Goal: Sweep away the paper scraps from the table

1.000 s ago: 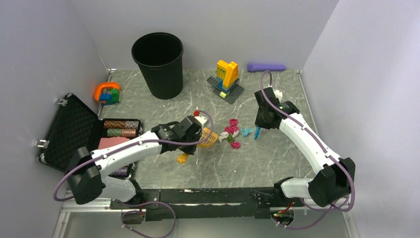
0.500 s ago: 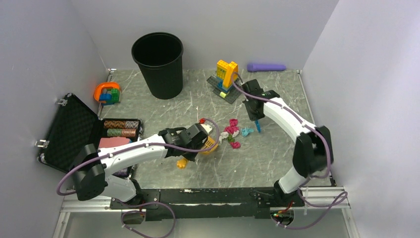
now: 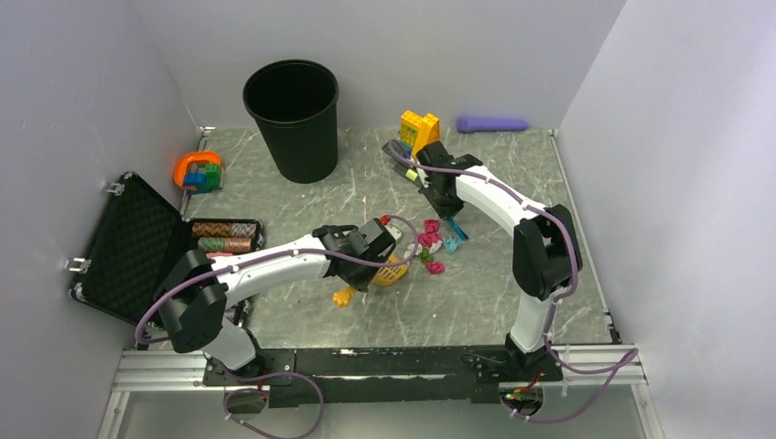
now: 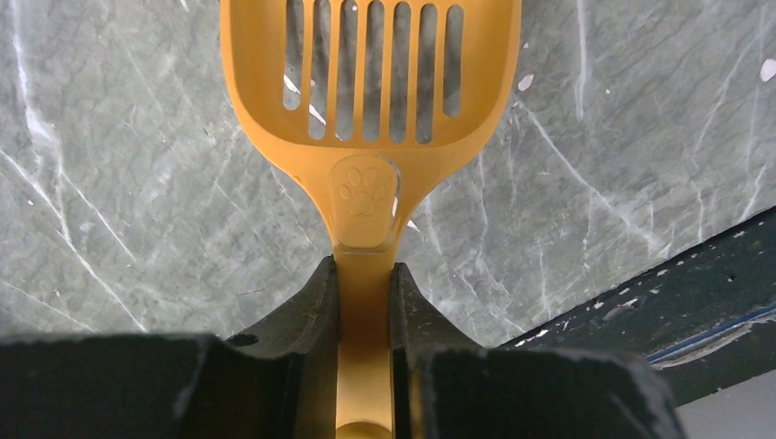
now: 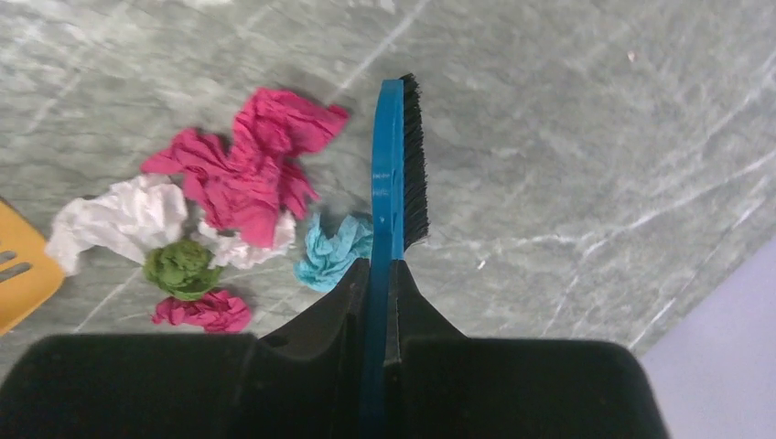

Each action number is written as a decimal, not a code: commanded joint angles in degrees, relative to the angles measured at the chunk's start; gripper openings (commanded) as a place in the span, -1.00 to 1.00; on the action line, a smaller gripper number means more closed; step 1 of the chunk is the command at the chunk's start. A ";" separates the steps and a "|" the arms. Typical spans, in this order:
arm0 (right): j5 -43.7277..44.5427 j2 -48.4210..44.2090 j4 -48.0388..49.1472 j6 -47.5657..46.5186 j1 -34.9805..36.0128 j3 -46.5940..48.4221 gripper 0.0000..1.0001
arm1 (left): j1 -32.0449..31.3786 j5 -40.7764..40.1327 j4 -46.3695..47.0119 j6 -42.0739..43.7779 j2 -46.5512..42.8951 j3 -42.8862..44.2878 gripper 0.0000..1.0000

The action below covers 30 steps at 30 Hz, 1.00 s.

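The paper scraps lie bunched in the middle of the table: magenta, white, green and teal wads. My right gripper is shut on a blue brush, whose black bristles face away from the pile; the teal wad touches the brush's left side. My left gripper is shut on the handle of an orange slotted scoop. The scoop lies low on the table just left of the pile, and its edge shows in the right wrist view.
A black bin stands at the back left. A yellow-and-blue brick build sits just behind my right wrist, a purple cylinder by the back wall. An open black case and an orange ring with bricks are on the left.
My right arm has swung left and back with the brush, ending close against the right side of the pile. My left arm has lowered the scoop a little.
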 commanded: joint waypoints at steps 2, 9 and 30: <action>-10.05 2.96 0.60 -3.12 1.64 3.28 -1.00 | 2.40 3.93 -1.14 2.64 1.12 3.82 -1.00; -22.98 3.60 1.01 -4.50 3.31 3.12 -1.00 | 4.44 6.24 -1.65 4.49 3.40 6.28 -1.00; -42.57 -7.85 0.96 -5.35 5.91 0.13 -1.00 | 3.58 2.04 9.39 10.19 2.86 1.73 -1.00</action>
